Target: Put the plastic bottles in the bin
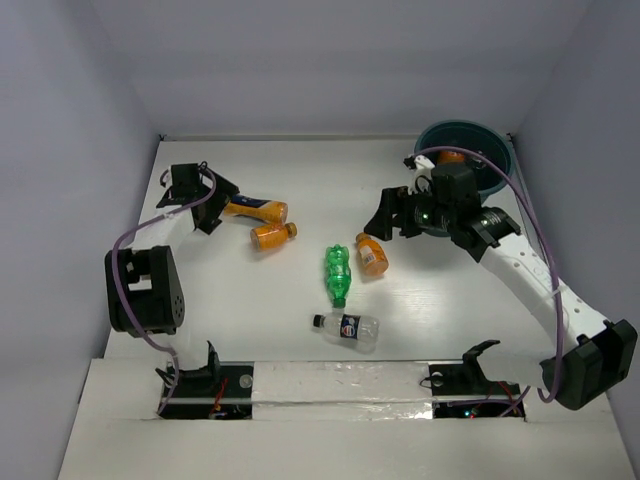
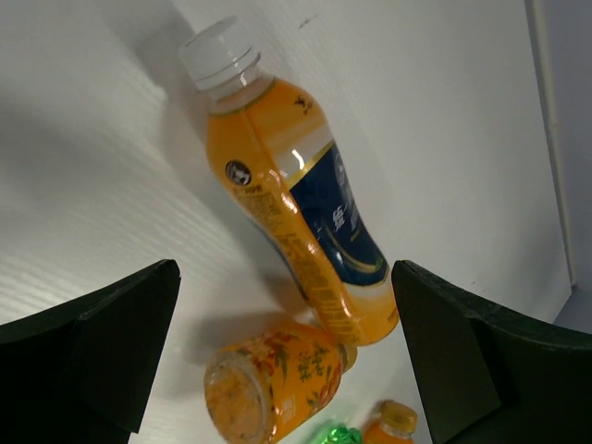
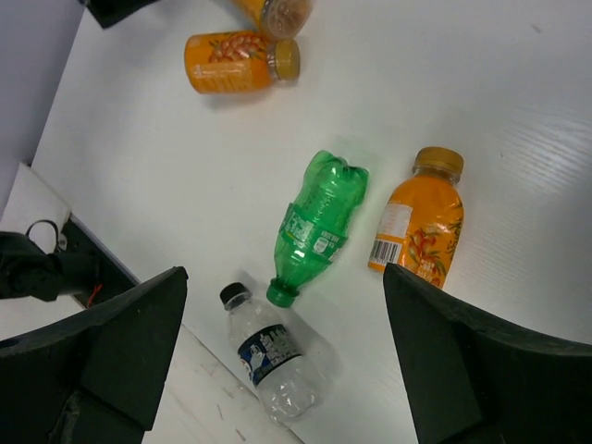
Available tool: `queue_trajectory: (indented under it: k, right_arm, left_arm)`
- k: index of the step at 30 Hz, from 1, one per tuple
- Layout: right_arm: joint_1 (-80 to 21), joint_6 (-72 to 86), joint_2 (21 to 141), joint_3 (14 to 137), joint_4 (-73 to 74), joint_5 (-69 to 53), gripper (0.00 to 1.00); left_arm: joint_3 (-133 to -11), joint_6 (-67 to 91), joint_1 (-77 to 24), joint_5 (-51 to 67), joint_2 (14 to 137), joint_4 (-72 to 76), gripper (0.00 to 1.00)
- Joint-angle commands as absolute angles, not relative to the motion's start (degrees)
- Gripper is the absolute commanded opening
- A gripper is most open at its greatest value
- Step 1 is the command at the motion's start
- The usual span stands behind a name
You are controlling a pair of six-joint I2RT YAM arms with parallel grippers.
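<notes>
Currently the left gripper (image 1: pixel 208 198) is hovering at the far left of the table (image 1: pixel 300 180), its jaws standing wide apart and gripping nothing. In the left wrist view its dark fingers (image 2: pixel 102 351) are flanking the blue-labelled orange bottle (image 2: pixel 296 213), which is lying on its side with a white cap and touching neither finger. A small orange bottle (image 1: pixel 272 235) is lying just beside it, toward the middle of the table. The green bottle (image 1: pixel 338 272) is lying on its side near the centre, with an orange-capped bottle (image 1: pixel 371 253) just beside it on the right. The clear bottle (image 1: pixel 347 328), wearing a dark label, is lying nearer the arm bases. The right gripper (image 1: pixel 390 215) is hanging above the table to the right of these, jaws likewise spread and empty; its fingers (image 3: pixel 120 351) are framing the green, orange-capped and clear bottles from well above. The bin (image 1: pixel 480 130) is standing upright in the far right corner, close behind the right wrist, and an orange shape (image 1: pixel 450 156) is showing inside it.
</notes>
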State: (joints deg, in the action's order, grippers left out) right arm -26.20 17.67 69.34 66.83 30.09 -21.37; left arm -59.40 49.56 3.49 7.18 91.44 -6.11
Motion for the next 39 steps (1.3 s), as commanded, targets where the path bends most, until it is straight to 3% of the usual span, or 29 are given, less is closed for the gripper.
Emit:
queue_trajectory:
  k: [1,18,27,31,35,39]
  right_arm:
    - [-27.3,15.8,68.4,65.4,30.0,-24.2,0.93]
    - [-27.3,16.1,68.3,61.7,28.7,-26.2,0.91]
    - [-27.3,16.7,66.1,57.9,28.0,-23.7,0.73]
    - [-27.3,17.0,63.8,57.9,27.1,-20.7,0.64]
    - [-27.3,14.7,65.3,59.3,28.6,-25.0,0.66]
    - [-27.9,10.2,68.5,59.1,31.8,-29.3,0.78]
  left_arm:
    - [-64.2,51.6,3.8,8.2,93.7,-3.3,0.99]
    - [-74.0,53.5,3.8,7.2,109.7,-4.3,0.96]
    - [-76.3,55.2,3.8,8.1,112.6,-0.4,0.73]
    - [-76.7,55.2,3.8,8.3,112.2,1.4,0.56]
    - [-78.1,55.2,3.8,8.7,109.5,2.9,0.49]
    - [-83.3,54.3,3.2,9.4,106.8,3.1,0.45]
